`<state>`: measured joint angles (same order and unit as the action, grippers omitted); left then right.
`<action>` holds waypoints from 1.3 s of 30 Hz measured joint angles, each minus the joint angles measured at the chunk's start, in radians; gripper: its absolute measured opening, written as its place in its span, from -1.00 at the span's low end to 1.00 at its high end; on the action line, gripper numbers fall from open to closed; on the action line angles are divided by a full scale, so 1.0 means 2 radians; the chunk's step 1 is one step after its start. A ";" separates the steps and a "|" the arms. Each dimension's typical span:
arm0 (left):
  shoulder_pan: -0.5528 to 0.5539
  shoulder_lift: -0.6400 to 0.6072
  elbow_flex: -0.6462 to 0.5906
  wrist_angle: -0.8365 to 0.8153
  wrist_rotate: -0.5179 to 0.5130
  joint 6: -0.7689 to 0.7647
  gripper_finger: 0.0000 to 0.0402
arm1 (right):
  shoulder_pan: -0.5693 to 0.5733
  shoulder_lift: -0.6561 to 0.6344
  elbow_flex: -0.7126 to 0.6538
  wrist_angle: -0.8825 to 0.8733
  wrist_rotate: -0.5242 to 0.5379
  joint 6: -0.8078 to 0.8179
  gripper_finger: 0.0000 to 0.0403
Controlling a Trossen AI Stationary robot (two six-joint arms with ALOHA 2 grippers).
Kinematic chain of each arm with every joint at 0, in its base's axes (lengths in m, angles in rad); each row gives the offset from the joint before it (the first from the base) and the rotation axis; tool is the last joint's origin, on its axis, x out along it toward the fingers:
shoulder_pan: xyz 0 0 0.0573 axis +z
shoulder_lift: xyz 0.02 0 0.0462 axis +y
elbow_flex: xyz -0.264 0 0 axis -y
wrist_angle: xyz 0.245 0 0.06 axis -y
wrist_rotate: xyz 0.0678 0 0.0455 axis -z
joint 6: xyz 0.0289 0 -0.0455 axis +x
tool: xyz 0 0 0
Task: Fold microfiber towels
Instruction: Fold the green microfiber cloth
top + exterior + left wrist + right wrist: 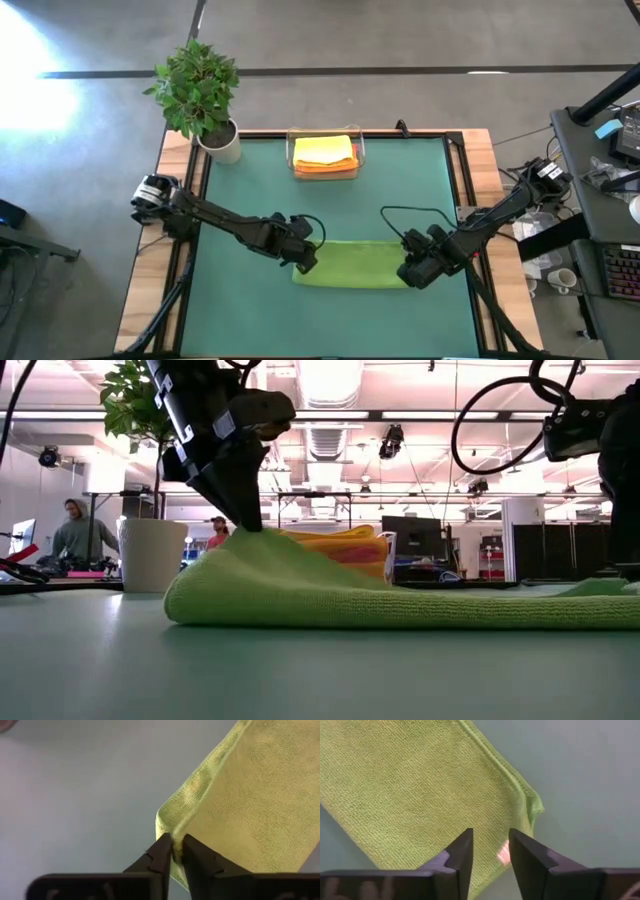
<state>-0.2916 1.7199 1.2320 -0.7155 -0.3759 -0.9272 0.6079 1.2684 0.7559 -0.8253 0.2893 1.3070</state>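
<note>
Green towel [352,264] lies folded in a strip on the near worktop [400,190]; left pincer [174,851] pinches its corner, nearly closed; right pincer [490,851] gapes, empty, over the other end; if the left lifts, the fold may drag open; folded towels [324,153] in tray [292,150] beyond.

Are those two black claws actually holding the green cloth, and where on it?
The left tool pinches the green towel at its left corner edge. The right tool stands open over the right end, gripping nothing.
</note>
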 joint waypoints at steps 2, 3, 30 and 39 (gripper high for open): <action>0.000 0.000 0.000 0.000 0.000 0.000 -0.75 | 0.000 -0.004 0.000 -0.008 0.000 0.000 -0.38; 0.000 0.000 0.000 0.000 0.000 0.000 -0.70 | 0.000 -0.009 0.000 -0.011 0.000 0.000 -0.36; 0.004 0.031 -0.027 0.157 0.070 0.026 -0.91 | 0.000 -0.152 -0.001 -0.030 0.015 -0.045 -0.26; 0.006 0.050 -0.033 0.154 0.081 0.022 -0.99 | 0.000 -0.131 -0.001 -0.030 0.017 -0.058 -0.26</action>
<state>-0.2806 1.8190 1.1660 -0.4080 -0.2134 -0.8828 0.6079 1.0068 0.7547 -0.8848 0.3235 1.1919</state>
